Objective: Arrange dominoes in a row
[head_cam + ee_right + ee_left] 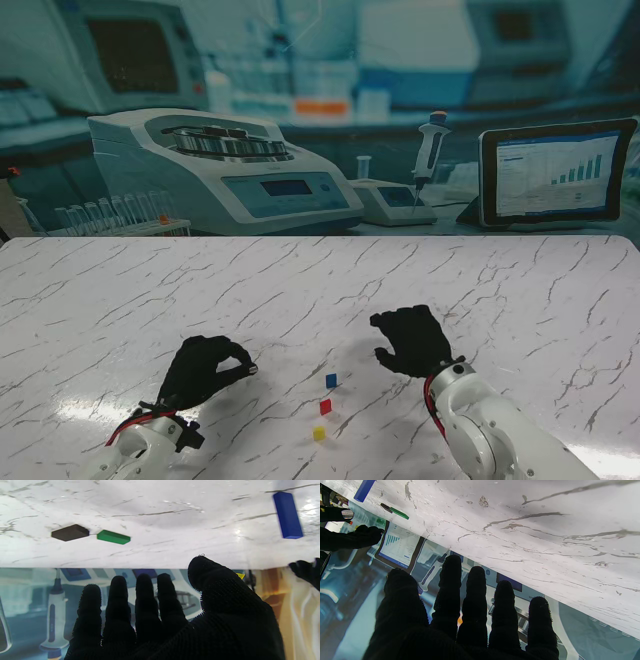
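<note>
The left hand (203, 368) hovers over the counter (120, 300) at about eight o'clock, fingers curled loosely with thumb and forefinger nearly meeting, holding nothing. Right of it, at six o'clock, stand three dominoes in a line running away from me: yellow (319, 433) nearest, red (325, 406), then blue (331, 380). They are small bright blocks, apart from one another. The right hand (412, 340) hangs just right of blue, at five o'clock, fingers spread and empty. In its wrist view a green (113, 536) and a dark (70, 532) domino lie flat, unplaced. Risk: reaching for those, a finger could brush blue and topple the row.
</note>
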